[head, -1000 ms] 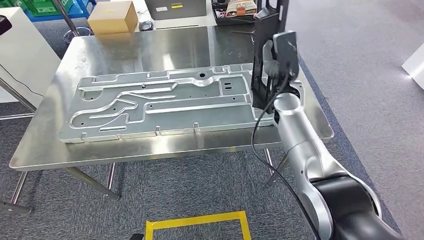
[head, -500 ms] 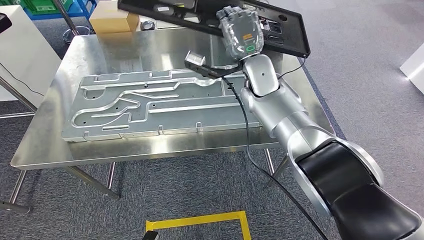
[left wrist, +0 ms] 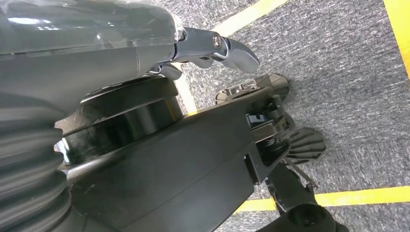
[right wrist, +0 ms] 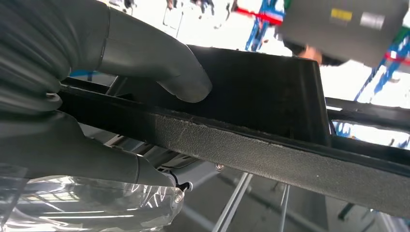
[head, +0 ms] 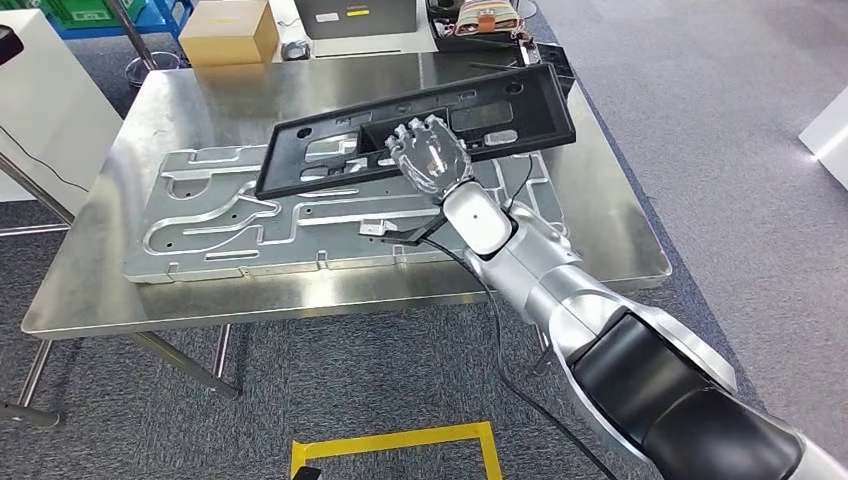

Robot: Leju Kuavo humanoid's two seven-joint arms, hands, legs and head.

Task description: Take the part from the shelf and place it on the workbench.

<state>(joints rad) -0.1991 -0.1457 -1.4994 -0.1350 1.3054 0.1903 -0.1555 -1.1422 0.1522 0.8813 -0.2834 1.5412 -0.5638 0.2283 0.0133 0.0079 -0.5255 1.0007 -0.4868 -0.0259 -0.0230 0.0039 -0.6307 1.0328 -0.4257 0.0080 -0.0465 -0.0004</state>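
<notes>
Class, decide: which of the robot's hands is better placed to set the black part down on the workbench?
Right. The right hand already grips the black part over the workbench; the left hand hangs near the floor.

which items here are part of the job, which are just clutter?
Job:
- black part, held by the right hand
- workbench, the steel table

Lying about:
- aluminium plate on the bench
- cardboard box behind it
- yellow floor tape

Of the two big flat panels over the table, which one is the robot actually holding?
The black plastic panel, gripped by the right hand and tilted above the workbench. The silver metal plate lies flat on the bench, untouched.
</notes>
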